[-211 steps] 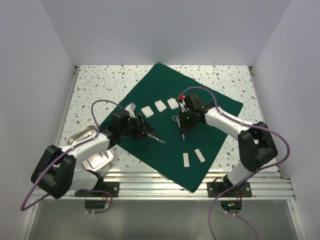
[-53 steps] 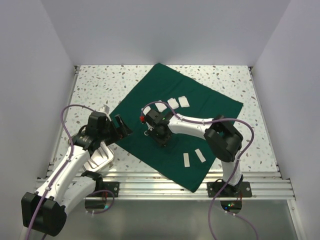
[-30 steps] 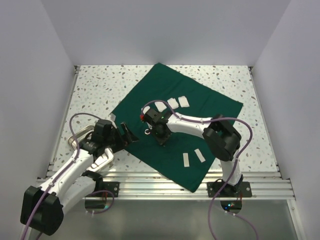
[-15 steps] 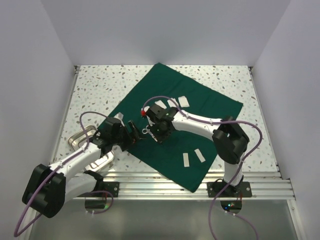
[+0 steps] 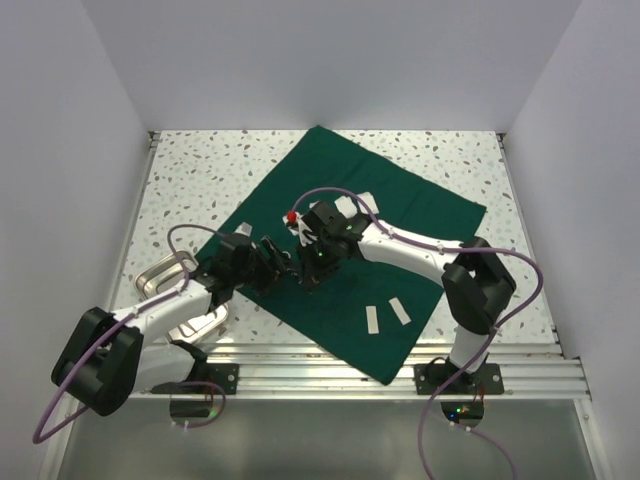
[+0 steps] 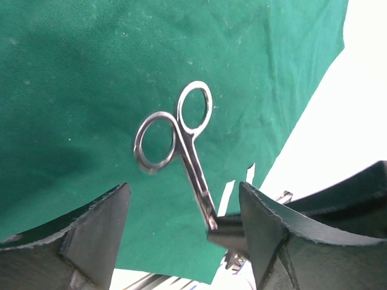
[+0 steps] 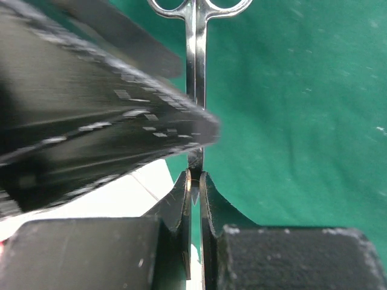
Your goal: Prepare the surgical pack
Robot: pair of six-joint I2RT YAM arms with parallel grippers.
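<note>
The surgical pack's dark green drape point(image 5: 400, 215) lies spread open on the table, with white pads point(image 5: 368, 203) and two white strips point(image 5: 372, 320) on it. My right gripper point(image 5: 305, 272) is shut on the blade tips of steel scissors point(image 7: 196, 66), holding them above the drape. In the left wrist view the scissors point(image 6: 181, 133) point their rings away from me, and my left gripper point(image 6: 184, 235) stands open with a finger on each side of the blades, touching neither. One left finger crosses the right wrist view as a dark blur.
A bare steel tray point(image 5: 160, 272) sits on the speckled table left of the drape, partly under my left arm. The table's metal front rail point(image 5: 330, 365) runs along the near edge. White walls close in the table on three sides.
My left arm has moved a little right to the scissors. The right gripper has carried the scissors up and left to meet it.
</note>
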